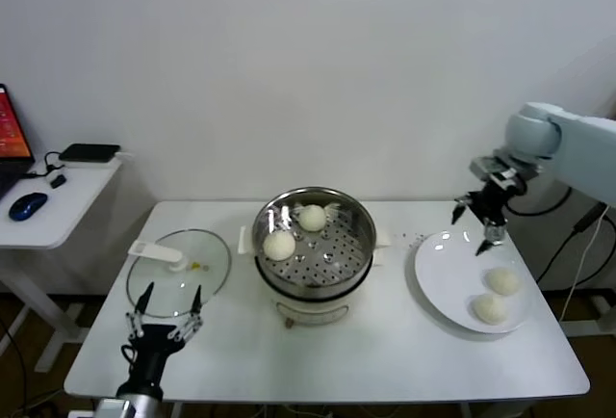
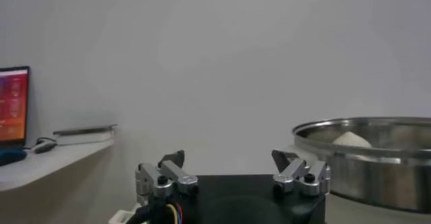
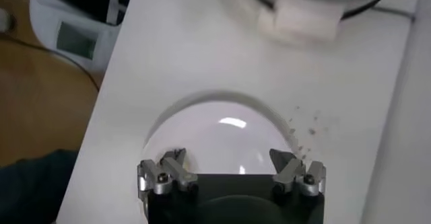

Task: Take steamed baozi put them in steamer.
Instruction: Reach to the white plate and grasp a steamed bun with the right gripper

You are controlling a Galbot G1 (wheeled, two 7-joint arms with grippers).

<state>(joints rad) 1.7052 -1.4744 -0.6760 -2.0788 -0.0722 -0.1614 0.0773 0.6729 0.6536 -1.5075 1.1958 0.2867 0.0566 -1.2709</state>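
Note:
The steel steamer stands mid-table and holds two cream-white baozi, one at its left side and one toward the back. Two more baozi lie on the white plate at the right. My right gripper is open and empty, hovering above the plate's far edge; its wrist view shows the bare plate under the jaws. My left gripper is open and empty, parked at the front left. Its wrist view shows the steamer rim and a baozi.
A glass lid with a white handle lies left of the steamer, just behind the left gripper. A side desk with a mouse and a black device stands at the far left. Cables hang at the table's right.

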